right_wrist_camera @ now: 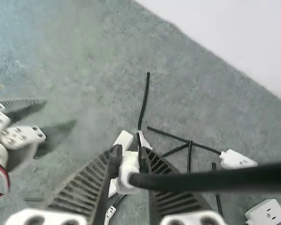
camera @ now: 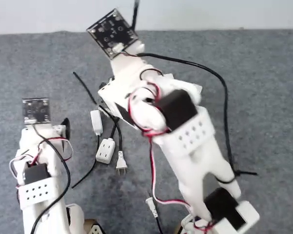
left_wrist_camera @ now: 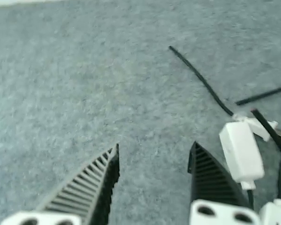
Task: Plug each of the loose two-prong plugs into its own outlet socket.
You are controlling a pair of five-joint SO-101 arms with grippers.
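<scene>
Plug (right_wrist_camera: 124, 174) pinched by right end effector (right_wrist_camera: 129, 151) — hidden under the arm (camera: 185, 131) from above; left end effector (left_wrist_camera: 154, 147) spread.

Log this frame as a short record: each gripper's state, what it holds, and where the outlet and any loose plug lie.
left gripper: open, holding nothing, over bare carpet
right gripper: shut on a white plug with a black cable
outlet block: white, lying on the carpet between the two arms
two-prong plug: loose on the carpet right beside the outlet block, not inserted
task state: no plug seen seated in a socket yet
</scene>
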